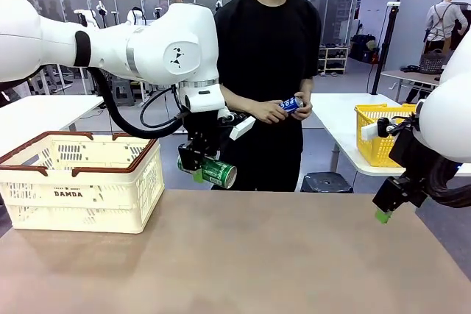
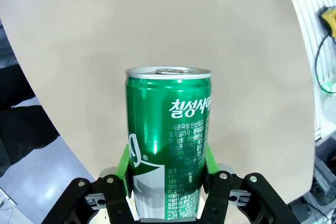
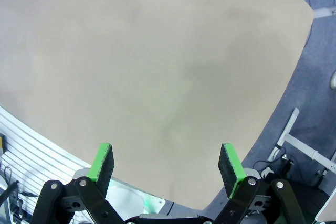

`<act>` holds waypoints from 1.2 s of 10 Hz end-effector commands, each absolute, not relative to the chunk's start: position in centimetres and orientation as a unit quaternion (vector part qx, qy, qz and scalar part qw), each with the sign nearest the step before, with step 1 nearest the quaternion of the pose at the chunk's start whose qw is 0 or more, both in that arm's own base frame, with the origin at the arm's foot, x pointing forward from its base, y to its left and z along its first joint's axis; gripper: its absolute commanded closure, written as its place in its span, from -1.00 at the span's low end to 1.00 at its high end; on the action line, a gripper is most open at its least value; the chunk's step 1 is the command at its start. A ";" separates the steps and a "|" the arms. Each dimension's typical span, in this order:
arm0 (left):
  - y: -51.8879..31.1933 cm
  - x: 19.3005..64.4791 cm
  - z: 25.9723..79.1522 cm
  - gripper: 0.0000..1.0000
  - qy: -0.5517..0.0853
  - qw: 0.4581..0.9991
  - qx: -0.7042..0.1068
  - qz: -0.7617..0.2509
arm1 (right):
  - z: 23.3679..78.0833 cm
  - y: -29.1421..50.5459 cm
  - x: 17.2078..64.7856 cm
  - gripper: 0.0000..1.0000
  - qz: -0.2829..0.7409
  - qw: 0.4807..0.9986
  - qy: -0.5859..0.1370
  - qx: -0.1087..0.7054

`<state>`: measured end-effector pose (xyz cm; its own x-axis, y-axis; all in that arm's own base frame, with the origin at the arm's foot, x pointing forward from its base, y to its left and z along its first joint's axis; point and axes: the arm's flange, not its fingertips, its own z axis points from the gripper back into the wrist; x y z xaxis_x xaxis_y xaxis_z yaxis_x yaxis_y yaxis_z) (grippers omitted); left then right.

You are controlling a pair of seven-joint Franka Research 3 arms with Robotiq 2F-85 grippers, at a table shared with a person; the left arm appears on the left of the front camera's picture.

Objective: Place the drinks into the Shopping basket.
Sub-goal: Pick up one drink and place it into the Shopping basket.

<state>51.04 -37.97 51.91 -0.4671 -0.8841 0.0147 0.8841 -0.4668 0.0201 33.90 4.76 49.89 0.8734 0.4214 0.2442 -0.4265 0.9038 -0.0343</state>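
Left fingers (image 2: 124, 167) pinch green can (image 2: 168, 129) over table (image 1: 294, 255) far edge; right fingers (image 3: 102, 163) spread

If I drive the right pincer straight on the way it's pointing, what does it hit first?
Probably the bare tabletop: it lies straight ahead of the open, empty right pincer, with no object between. How far off is unclear.

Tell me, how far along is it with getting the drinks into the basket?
Nothing is done yet: neither can is in the basket. In hand: the left gripper is clamped on the green can, held in the air just right of the basket. Left: lowering it in, then the blue can, which the person holds. The right gripper is open.
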 end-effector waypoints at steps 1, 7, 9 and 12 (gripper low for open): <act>-38.2 51.2 52.2 1.00 -0.016 0.515 0.002 -0.857 | 49.7 4.7 33.7 -1.00 0.221 0.967 -0.123 0.014; -37.6 52.0 52.1 -0.15 -0.034 0.518 -0.064 -0.852 | 49.7 4.7 33.7 -1.00 0.221 0.967 -0.123 0.014; -34.1 53.5 54.9 -0.15 -0.089 0.553 -0.068 -0.826 | 49.7 4.7 33.7 -1.00 0.221 0.967 -0.123 0.014; -26.8 54.5 58.8 -0.15 -0.117 0.624 -0.009 -0.772 | 49.7 4.7 33.7 -1.00 0.221 0.967 -0.123 0.014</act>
<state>55.87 -28.39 58.70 -0.2709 -0.9484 0.1647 0.9595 -0.2523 0.1256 33.89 4.76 49.90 0.8734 0.4213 0.2442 -0.4264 0.9039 -0.0343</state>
